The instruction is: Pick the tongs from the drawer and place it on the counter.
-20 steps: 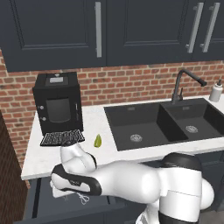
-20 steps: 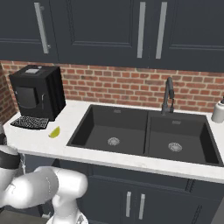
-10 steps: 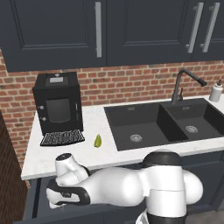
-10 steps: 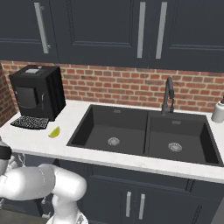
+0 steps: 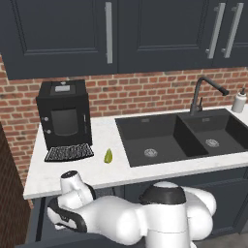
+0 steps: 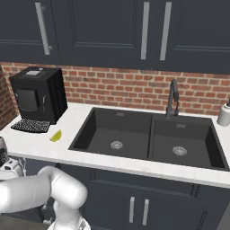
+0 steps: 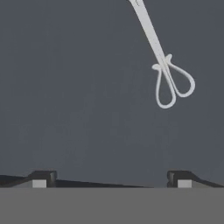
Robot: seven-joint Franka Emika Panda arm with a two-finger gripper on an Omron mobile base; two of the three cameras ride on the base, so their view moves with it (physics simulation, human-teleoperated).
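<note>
The gripper is spread wide — its two dark fingertips stand far apart with nothing between them. The tongs lie flat on the dark floor of the drawer, well beyond the fingertips — slim, silvery, two wire loops nearest.

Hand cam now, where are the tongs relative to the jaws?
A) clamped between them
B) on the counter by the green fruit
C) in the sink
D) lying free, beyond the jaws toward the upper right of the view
D: the tongs lie flat on the dark drawer floor, apart from the open gripper.
</note>
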